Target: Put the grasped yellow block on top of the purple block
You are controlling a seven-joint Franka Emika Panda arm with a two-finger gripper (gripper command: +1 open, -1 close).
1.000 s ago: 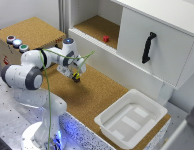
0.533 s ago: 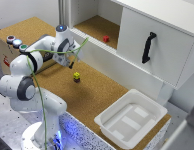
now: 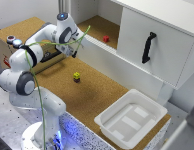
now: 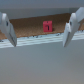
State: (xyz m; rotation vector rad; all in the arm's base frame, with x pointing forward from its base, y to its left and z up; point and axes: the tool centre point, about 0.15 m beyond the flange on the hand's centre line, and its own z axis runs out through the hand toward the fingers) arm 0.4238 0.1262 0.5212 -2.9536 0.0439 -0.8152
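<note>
The yellow block (image 3: 76, 75) was seen resting on top of the purple block (image 3: 77, 80) on the cork-covered table (image 3: 97, 97), well apart from the white tray (image 3: 131, 120) that lay toward the exterior view's right. The gripper (image 3: 72, 52) was raised clear of the stack, farther from the white tray, and in the wrist view its fingers (image 4: 7, 30) were spread wide with nothing held between them. The small red block (image 4: 47, 26) was framed between those fingers, inside the cabinet's open compartment (image 3: 99, 27) and far from the tray.
</note>
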